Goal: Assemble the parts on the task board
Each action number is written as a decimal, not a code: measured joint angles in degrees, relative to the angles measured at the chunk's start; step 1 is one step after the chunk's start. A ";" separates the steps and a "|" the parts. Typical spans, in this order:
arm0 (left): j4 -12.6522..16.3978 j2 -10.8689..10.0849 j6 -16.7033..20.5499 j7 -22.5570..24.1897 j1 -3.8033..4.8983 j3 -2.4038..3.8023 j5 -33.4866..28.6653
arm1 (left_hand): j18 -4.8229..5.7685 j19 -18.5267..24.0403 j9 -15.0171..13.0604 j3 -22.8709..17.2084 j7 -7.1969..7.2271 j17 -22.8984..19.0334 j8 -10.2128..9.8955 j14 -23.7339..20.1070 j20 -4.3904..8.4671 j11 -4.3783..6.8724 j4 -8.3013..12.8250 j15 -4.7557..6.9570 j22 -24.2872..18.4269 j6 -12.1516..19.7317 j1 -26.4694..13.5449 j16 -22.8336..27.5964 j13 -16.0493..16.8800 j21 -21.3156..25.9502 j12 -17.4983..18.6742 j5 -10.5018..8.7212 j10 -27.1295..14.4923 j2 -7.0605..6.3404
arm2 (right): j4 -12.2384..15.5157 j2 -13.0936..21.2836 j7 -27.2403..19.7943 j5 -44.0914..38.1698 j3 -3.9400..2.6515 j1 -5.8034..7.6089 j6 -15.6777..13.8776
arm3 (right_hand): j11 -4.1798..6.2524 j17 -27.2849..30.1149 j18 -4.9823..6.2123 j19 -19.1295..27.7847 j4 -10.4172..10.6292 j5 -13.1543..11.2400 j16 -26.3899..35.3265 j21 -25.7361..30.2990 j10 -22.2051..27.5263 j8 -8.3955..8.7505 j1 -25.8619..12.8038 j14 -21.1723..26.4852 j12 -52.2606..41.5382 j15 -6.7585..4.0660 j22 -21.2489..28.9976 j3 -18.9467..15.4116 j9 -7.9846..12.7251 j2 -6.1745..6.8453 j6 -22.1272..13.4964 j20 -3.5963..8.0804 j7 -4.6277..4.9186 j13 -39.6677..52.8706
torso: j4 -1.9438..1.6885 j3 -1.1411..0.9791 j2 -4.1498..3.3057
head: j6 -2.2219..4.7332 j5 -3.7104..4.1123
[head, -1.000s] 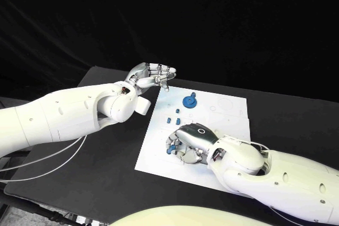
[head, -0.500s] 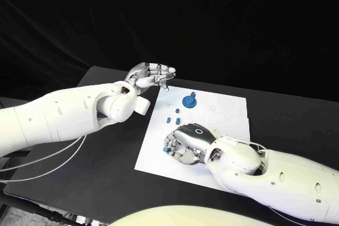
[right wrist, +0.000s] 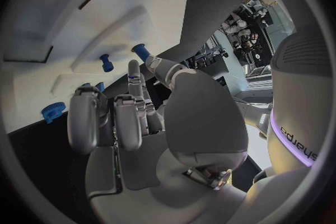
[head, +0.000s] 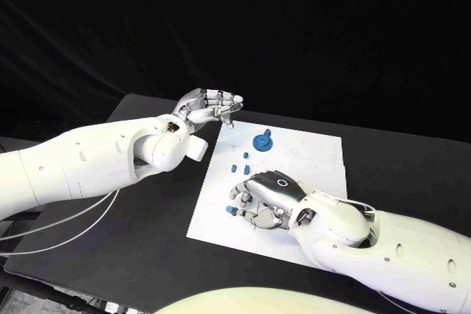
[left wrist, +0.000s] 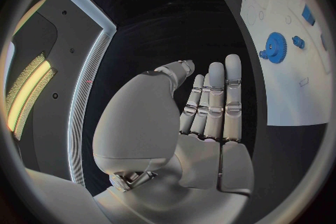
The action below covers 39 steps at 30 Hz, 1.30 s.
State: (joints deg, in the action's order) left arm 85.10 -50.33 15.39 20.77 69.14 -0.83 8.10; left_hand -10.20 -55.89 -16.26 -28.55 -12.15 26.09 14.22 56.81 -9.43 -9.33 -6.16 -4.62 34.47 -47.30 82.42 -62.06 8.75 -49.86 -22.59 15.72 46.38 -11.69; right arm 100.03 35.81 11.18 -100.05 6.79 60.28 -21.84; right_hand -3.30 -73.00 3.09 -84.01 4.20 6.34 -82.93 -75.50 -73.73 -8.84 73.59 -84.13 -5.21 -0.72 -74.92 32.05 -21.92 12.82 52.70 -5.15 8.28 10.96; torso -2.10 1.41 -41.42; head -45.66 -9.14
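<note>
My right hand [head: 265, 195] hangs over the near-left part of the white task board [head: 319, 157], which lies on the black surface [head: 147, 259]; its fingers curl down around a small blue part [head: 231, 209], though I cannot tell whether they actually pinch it or only touch it. My left hand [head: 208, 107] is raised off the board's far-left corner, fingers straight and side by side, holding nothing, with the blue gear [head: 263, 140] standing on the board not far from it. I judge that part already picked up and being adjusted in my fingers, so next I need a firm grip on it before moving it toward its seat on the board.
</note>
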 measured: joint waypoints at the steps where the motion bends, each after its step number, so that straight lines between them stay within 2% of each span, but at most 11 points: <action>1: 0.00 0.00 0.00 0.00 0.00 0.00 0.00 | 0.00 0.00 0.00 0.00 0.00 0.00 0.00 0.00 0.00 0.00 0.00 0.00 0.00 0.00 0.00 0.00 0.00 0.00 0.00 0.00 0.00 0.00 | 0.08 0.06 0.00 0.00 -0.01 0.00 -0.10 | 0.10 -0.09 0.00 0.00 0.01 0.00 0.00 -0.06 -0.39 0.00 -0.02 0.03 -0.32 -0.03 0.00 -0.21 -0.02 0.02 0.06 0.00 -0.06 0.24 | 0.00 0.00 0.00 | 0.01 0.01; 5: -0.02 -0.03 -0.01 -0.01 0.00 0.00 0.00 | 0.00 0.00 0.00 0.00 0.00 0.00 0.00 0.00 0.00 0.00 0.00 0.00 0.00 0.00 0.00 0.00 0.00 0.00 0.00 0.00 0.00 0.00 | 0.81 0.47 -0.17 0.08 -0.05 0.03 -1.02 | 1.26 -1.18 -0.01 0.01 0.21 2.43 -0.58 -0.90 -2.95 0.00 -1.41 0.10 -6.42 -1.18 0.00 -3.79 -0.34 1.41 0.77 0.88 -1.18 5.43 | 0.03 0.00 0.01 | 0.07 0.06; 8: -0.03 -0.03 -0.02 -0.02 0.00 -0.01 0.00 | 0.00 0.00 0.00 0.00 0.00 0.00 0.00 0.00 0.00 0.00 0.00 0.00 0.00 0.00 0.00 0.00 0.00 0.00 0.00 0.00 0.00 0.00 | 0.96 0.44 -0.34 0.27 -0.07 0.07 -1.29 | 1.88 -1.92 0.00 -0.01 0.05 3.43 -1.55 -2.05 0.54 -0.23 -1.18 0.11 -22.71 -1.56 0.01 -7.69 -0.43 1.67 1.62 1.48 -2.04 20.22 | 0.04 0.00 0.01 | 0.09 0.09; 13: -0.05 0.00 -0.02 -0.04 0.00 -0.01 0.00 | 0.00 0.00 0.00 0.00 0.00 0.00 0.00 0.00 0.00 0.00 0.00 0.00 0.00 0.00 0.00 0.00 0.00 0.00 0.00 0.00 0.00 0.00 | 0.60 -0.15 -0.56 0.67 -0.08 0.08 -1.20 | 1.74 -1.95 0.00 -0.01 1.21 3.43 -2.47 -3.23 2.04 -0.23 -0.81 0.11 -43.83 -1.56 0.01 -9.28 -0.36 1.30 1.63 1.47 -2.04 39.47 | 0.04 0.01 0.00 | 0.09 0.16; 17: -0.06 0.04 -0.03 -0.05 0.00 -0.01 0.00 | 0.00 0.00 0.00 0.00 0.00 0.00 0.00 0.00 0.00 0.00 0.00 0.00 0.00 0.00 0.00 0.00 0.00 0.00 0.00 0.00 0.01 0.00 | -0.03 -0.92 -0.58 1.04 -0.08 0.09 -0.75 | 1.44 -1.95 0.00 -0.01 2.21 3.43 -3.24 -4.69 -0.54 -0.25 -0.73 0.11 -56.94 -1.56 0.01 -10.27 -0.33 0.77 2.03 1.47 -1.79 51.40 | 0.03 0.02 0.01 | 0.04 0.22; 20: -0.07 0.06 -0.04 -0.06 0.00 -0.01 0.00 | 0.00 0.00 0.00 0.00 0.00 0.00 0.21 0.00 0.00 -0.21 0.00 0.00 0.00 0.00 0.00 0.00 0.00 0.00 0.00 0.00 -0.21 0.00 | -0.43 -1.45 -0.57 1.23 -0.08 0.09 -0.34 | 1.33 -1.95 -0.94 -0.01 2.82 3.43 -3.69 -5.73 -2.50 -0.62 -0.99 0.11 -64.13 -1.56 0.01 -10.89 -0.27 0.51 2.36 1.47 -1.72 58.00 | 0.00 0.03 0.01 | -0.01 0.24; 25: -0.09 0.08 -0.05 -0.06 0.00 -0.01 0.00 | 0.00 0.00 0.00 0.00 0.00 0.01 0.21 0.00 0.00 -0.21 0.00 0.00 0.00 0.00 0.00 0.00 0.00 0.00 0.00 0.00 -0.20 0.00 | -1.18 -2.35 -0.41 1.38 -0.08 0.09 0.22 | 1.23 -1.94 -0.94 -0.01 3.23 3.43 -4.11 -7.07 -4.58 -0.67 -0.69 0.11 -70.45 -1.56 0.00 -11.30 -0.27 0.21 2.75 1.47 -1.70 63.59 | -0.04 0.04 0.01 | -0.07 0.26; 32: -0.09 0.08 -0.05 -0.08 0.00 -0.01 0.00 | -0.01 0.00 -0.01 0.00 0.00 0.01 0.21 0.00 0.00 -0.21 0.00 0.00 0.00 0.00 0.00 0.00 0.00 0.00 0.00 0.00 -0.20 0.00 | -1.80 -3.17 -0.29 1.47 -0.06 0.09 0.87 | 1.25 -1.94 -0.94 -0.01 3.38 3.43 -4.46 -8.43 -6.03 -1.12 -0.01 0.11 -74.63 -1.55 -0.03 -11.44 -0.27 -0.47 3.91 1.46 -1.84 64.00 | -0.04 0.06 -0.02 | -0.16 0.25; 33: -0.09 0.09 -0.05 -0.08 0.00 -0.01 0.00 | 0.00 0.00 -0.01 0.00 0.00 0.01 0.21 0.00 0.00 -0.21 0.00 0.00 0.00 0.00 0.00 0.00 0.00 0.00 0.00 0.00 -0.20 0.00 | -1.82 -3.24 -0.29 1.48 -0.06 0.09 0.98 | 1.46 -1.94 -0.94 -0.01 3.38 3.43 -4.69 -8.48 -6.23 -1.37 0.10 0.11 -75.06 -1.56 -0.03 -11.44 -0.27 -0.59 4.07 1.46 -1.99 64.00 | -0.04 0.06 -0.03 | -0.18 0.23; 34: -0.09 0.09 -0.05 -0.08 0.00 -0.01 0.00 | 0.00 0.00 -0.01 0.00 0.00 0.01 0.21 0.00 0.00 -0.21 0.00 0.00 0.00 0.00 0.00 0.00 0.00 0.00 0.00 0.00 -0.20 0.00 | -1.85 -3.30 -0.29 1.49 -0.06 0.08 1.10 | 1.63 -1.93 -1.13 -0.01 3.56 3.43 -4.99 -9.38 -7.50 -2.05 0.69 0.11 -76.84 -1.56 -0.03 -11.25 -0.34 -1.65 5.25 1.46 -2.21 64.00 | -0.04 0.06 -0.03 | -0.20 0.20; 39: -0.09 0.09 -0.05 -0.10 0.00 -0.02 0.00 | 0.00 0.00 -0.01 0.00 0.00 0.01 0.21 0.00 0.00 -0.20 0.00 0.00 0.00 0.00 0.00 0.00 0.00 0.00 0.00 0.00 -0.20 0.00 | -2.06 -3.40 -0.29 1.55 -0.04 0.07 1.74 | 1.96 -1.93 -1.57 -0.01 3.62 3.43 -4.99 -10.03 -8.17 -2.90 0.98 0.11 -77.72 -1.55 -0.02 -10.52 -0.54 -1.94 6.58 1.46 -2.86 64.00 | -0.03 0.05 -0.02 | -0.31 0.14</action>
State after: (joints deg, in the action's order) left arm 85.01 -50.24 15.34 20.67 69.14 -0.84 8.11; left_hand -10.20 -55.89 -16.27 -28.55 -12.15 26.10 14.43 56.82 -9.43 -9.53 -6.16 -4.62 34.47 -47.30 82.42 -62.05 8.75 -49.86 -22.59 15.72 46.18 -11.69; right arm 97.96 32.41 10.89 -98.50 6.75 60.34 -20.11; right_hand -1.34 -74.93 1.52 -84.01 7.83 9.77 -87.92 -85.53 -81.90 -11.74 74.57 -84.02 -82.93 -2.28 -74.94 21.53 -22.47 10.88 59.28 -3.69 5.42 74.96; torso -2.13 1.46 -41.45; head -45.97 -9.00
